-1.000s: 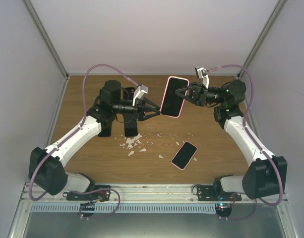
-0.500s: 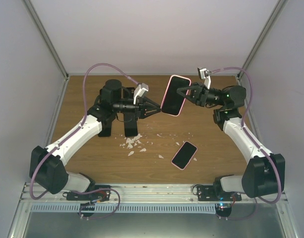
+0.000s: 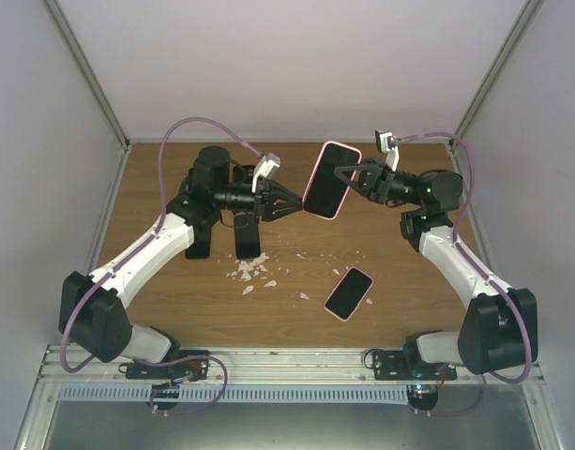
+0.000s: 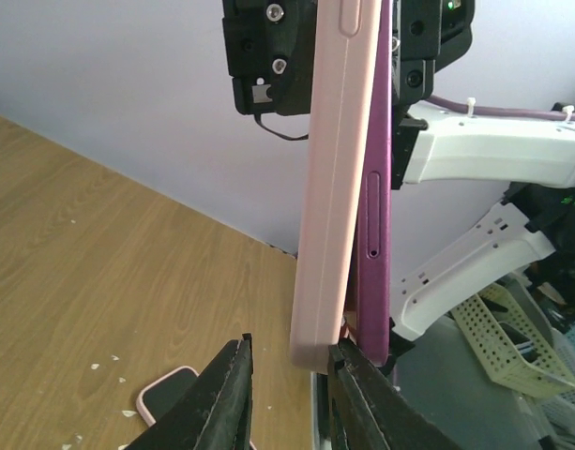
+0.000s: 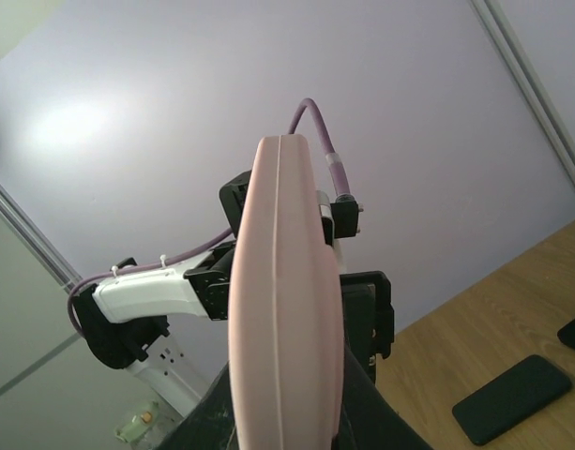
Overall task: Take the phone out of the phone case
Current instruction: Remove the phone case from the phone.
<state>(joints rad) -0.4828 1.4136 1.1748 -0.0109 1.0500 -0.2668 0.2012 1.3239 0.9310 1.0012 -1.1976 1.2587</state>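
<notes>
**Top view.** Left arm (image 3: 142, 258) and right arm (image 3: 456, 258): white shell links joined by black cylindrical joints (image 3: 90, 323). Black bases (image 3: 165, 368) sit at 7 and 5 o'clock. A purple cable (image 3: 189, 125) loops over each arm, at 10 and 2 o'clock. Each wrist carries a small white camera block (image 3: 265, 169). A green light (image 3: 427, 186) glows on the right arm's black joint.

**Left wrist view.** Black fingers (image 4: 226, 403) at 6 o'clock; silver screws (image 4: 275, 12) in a black housing at 12 o'clock; a white zip tie (image 4: 470, 103) on the cable at 2 o'clock.
</notes>
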